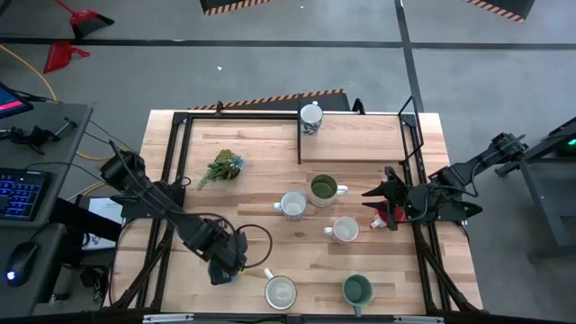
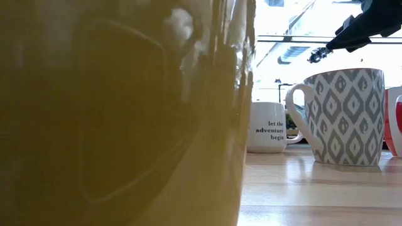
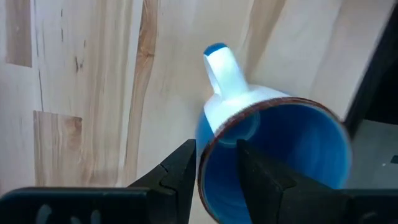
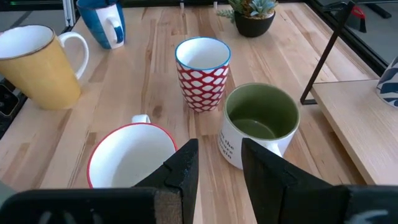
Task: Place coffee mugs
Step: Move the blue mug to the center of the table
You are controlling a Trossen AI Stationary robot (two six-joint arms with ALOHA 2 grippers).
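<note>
glossy glazed ceramic blue mug (image 3: 273,149) (wet-looking sheen) on a smooth, matt pale wood table (image 3: 93,81).

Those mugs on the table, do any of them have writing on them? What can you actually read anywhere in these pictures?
"let the adventure begin": on the white mug in the low view, behind the grey patterned mug.
Dark lettering on the white outside of the green-lined mug in the right wrist view: only partly in view, too small to read.
No other readable words, numbers or signs on the mugs or the table.
</note>
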